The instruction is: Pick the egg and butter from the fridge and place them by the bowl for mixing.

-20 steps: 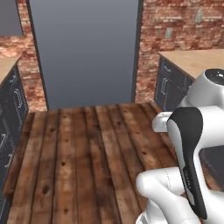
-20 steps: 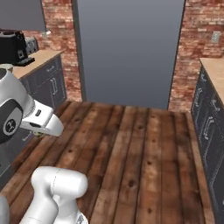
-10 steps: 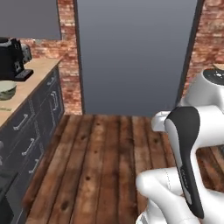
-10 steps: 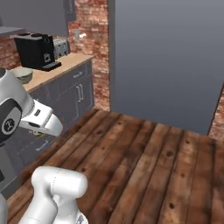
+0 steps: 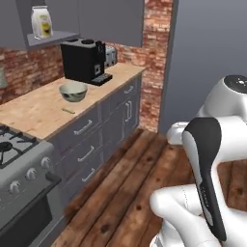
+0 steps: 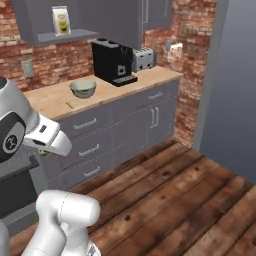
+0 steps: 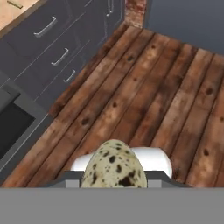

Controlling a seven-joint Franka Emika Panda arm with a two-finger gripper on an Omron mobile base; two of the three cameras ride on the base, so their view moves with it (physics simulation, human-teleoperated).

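Observation:
A pale egg (image 7: 114,164) with dark speckles sits at the bottom of the hand view, with my gripper (image 7: 114,180) shut on it above the wooden floor. The fingertips show on either side of the egg. The small pale greenish bowl (image 5: 73,91) stands on the wooden counter next to the black coffee machine, and the right base view has this bowl (image 6: 83,88) too. The dark grey door panel in the wall rises at the right. The butter lies on the counter by the bowl.
A black coffee machine (image 5: 84,60) and a toaster (image 6: 144,59) stand on the counter (image 5: 43,113) beyond the bowl. A stove (image 5: 19,164) is at the near left. Grey drawers (image 7: 52,39) line the counter front. A shelf holds a packet (image 5: 41,21). Plank floor (image 6: 170,195) lies open ahead.
The whole picture has swung from the grey door panel in the wall to the left-hand counter, so the base has turned. The bowl, coffee machine and stove have come into view.

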